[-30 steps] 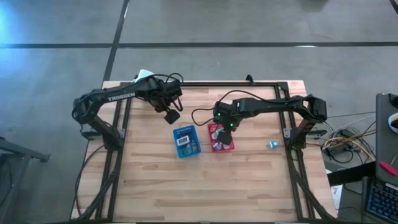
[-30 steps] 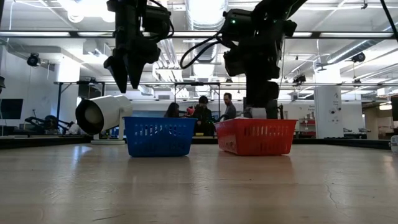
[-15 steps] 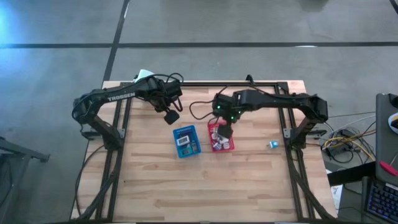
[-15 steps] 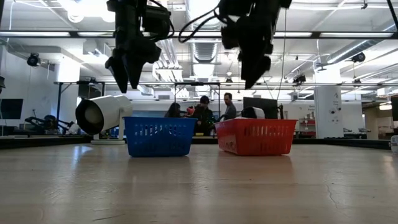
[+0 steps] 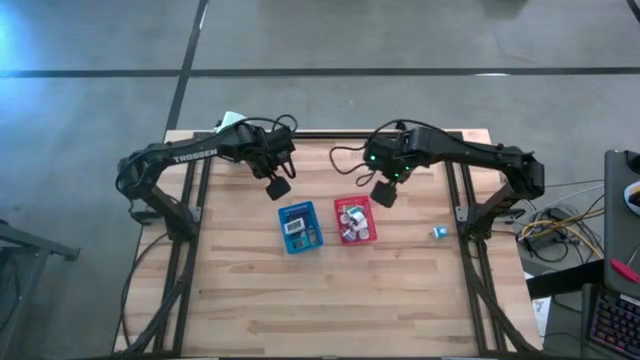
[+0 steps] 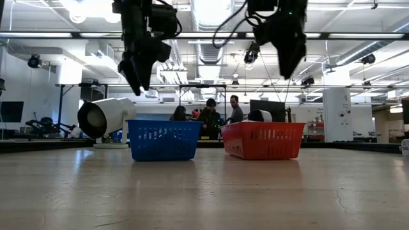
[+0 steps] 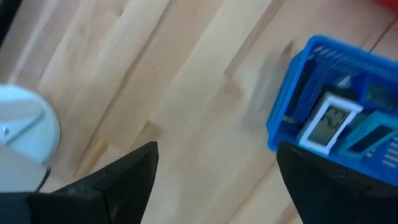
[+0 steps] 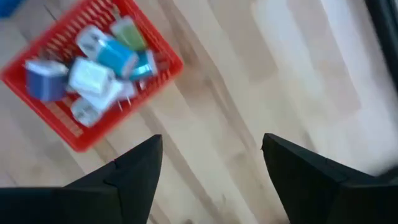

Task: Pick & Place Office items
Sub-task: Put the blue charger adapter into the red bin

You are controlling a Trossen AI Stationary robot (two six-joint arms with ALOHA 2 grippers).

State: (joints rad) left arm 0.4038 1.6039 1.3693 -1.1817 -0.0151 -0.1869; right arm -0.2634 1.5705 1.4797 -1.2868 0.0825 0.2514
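A blue basket (image 5: 299, 227) and a red basket (image 5: 356, 221) stand side by side mid-table. The blue one (image 7: 336, 118) holds flat office items, among them a white one with a grey face. The red one (image 8: 93, 81) holds several small white, blue and teal pieces. One small blue piece (image 5: 438, 232) lies alone on the wood to the right. My left gripper (image 5: 277, 187) hangs open above the table, far-left of the blue basket. My right gripper (image 5: 383, 192) hangs open, high and just far-right of the red basket. Nothing is between either pair of fingers (image 7: 217, 186) (image 8: 211, 180).
A big white lamp stands on its round base at the far left of the table, behind the blue basket (image 6: 163, 139). Bare wood spreads over the near half. People sit in the room beyond the red basket (image 6: 263, 140).
My right gripper has risen out of the red basket and moved up and toward the table's right and far edges; it now hangs clear above the basket's rim. The baskets and their pieces have stayed put. My left gripper has rolled a little on the spot.
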